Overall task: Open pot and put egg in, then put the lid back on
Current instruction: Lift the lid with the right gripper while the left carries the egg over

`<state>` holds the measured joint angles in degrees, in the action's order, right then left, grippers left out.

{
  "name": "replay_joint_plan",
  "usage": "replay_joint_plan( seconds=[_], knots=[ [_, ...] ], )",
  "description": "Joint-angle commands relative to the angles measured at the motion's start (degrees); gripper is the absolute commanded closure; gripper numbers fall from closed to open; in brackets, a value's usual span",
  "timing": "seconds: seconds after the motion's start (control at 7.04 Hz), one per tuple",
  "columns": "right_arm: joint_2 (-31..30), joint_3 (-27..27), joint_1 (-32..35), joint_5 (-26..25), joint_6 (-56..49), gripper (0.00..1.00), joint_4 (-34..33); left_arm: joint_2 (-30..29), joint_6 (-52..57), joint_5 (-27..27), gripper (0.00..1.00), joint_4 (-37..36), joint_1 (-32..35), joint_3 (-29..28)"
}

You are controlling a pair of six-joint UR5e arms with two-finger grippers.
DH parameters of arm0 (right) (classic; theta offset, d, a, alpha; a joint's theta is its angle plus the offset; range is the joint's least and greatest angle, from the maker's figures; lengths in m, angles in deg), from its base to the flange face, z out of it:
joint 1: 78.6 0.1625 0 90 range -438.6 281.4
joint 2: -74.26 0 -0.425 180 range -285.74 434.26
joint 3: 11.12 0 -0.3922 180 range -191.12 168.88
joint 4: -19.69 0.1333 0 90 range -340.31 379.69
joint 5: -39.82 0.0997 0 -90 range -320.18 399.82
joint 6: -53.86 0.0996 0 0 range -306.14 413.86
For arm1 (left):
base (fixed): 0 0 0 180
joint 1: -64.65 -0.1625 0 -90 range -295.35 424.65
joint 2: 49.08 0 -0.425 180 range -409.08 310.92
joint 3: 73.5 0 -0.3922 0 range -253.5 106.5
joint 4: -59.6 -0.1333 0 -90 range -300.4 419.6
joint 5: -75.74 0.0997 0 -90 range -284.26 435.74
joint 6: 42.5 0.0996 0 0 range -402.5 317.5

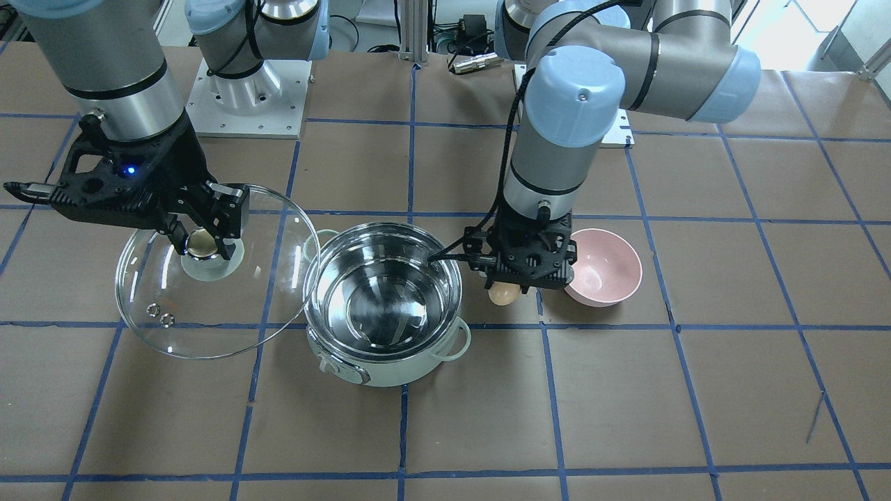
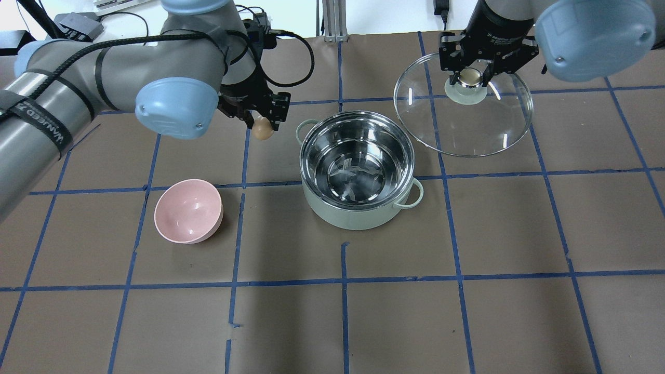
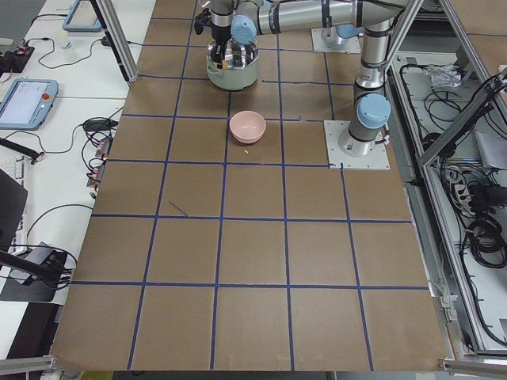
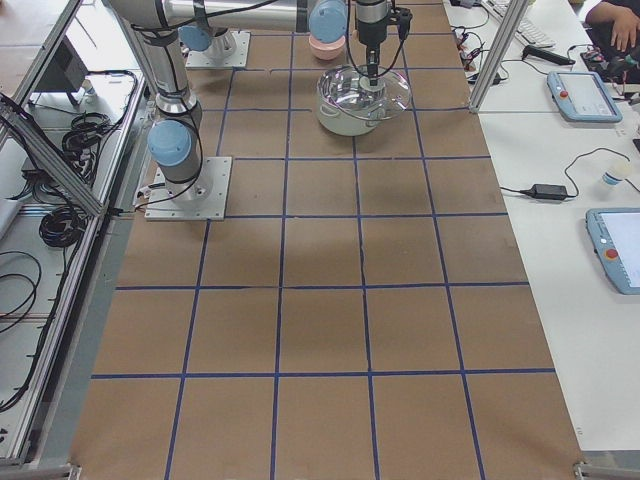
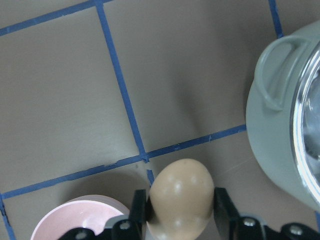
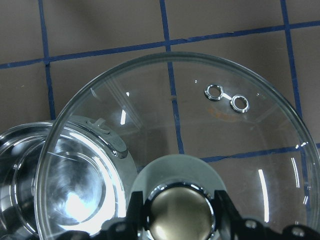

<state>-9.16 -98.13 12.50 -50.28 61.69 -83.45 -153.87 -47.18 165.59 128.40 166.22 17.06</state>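
The mint-green pot stands open at the table's middle, its steel inside bare. My left gripper is shut on the tan egg and holds it in the air just left of the pot; the egg also shows between the fingers in the left wrist view and in the front view. My right gripper is shut on the knob of the glass lid and holds the lid lifted, beside the pot's far right rim; the lid also shows in the right wrist view.
An empty pink bowl sits on the table left of the pot, near my left arm. Blue tape lines grid the brown table. Both arm bases stand at the robot's edge.
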Motion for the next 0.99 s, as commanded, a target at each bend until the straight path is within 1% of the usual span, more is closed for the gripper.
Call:
replay_joint_plan(
  seconds=[0.0, 0.14, 0.43, 0.71, 0.85],
  knots=[
    [-0.16, -0.18, -2.84, 0.19, -4.29, 0.67, 0.92, -1.20, -7.96, -0.11, 0.90, -0.86, 4.68, -1.00],
    [-0.16, -0.18, -3.46, 0.19, -6.75, 0.67, 0.92, -1.98, -9.28, -0.63, 0.90, -2.17, 5.22, -0.91],
    [-0.25, -0.27, -3.47, 0.10, -6.95, 0.67, 1.01, -4.79, -13.50, -0.55, 0.90, -6.29, 8.73, -0.65],
    [-1.12, -0.97, -3.38, 0.19, -6.95, 0.67, 1.01, -6.73, -14.57, 0.07, 0.90, -7.45, 9.18, 0.32],
    [-1.48, -1.84, -3.29, 0.45, -6.86, 0.66, 1.01, -7.35, -14.66, 2.50, 0.90, -8.07, 10.49, 0.32]
  ],
)
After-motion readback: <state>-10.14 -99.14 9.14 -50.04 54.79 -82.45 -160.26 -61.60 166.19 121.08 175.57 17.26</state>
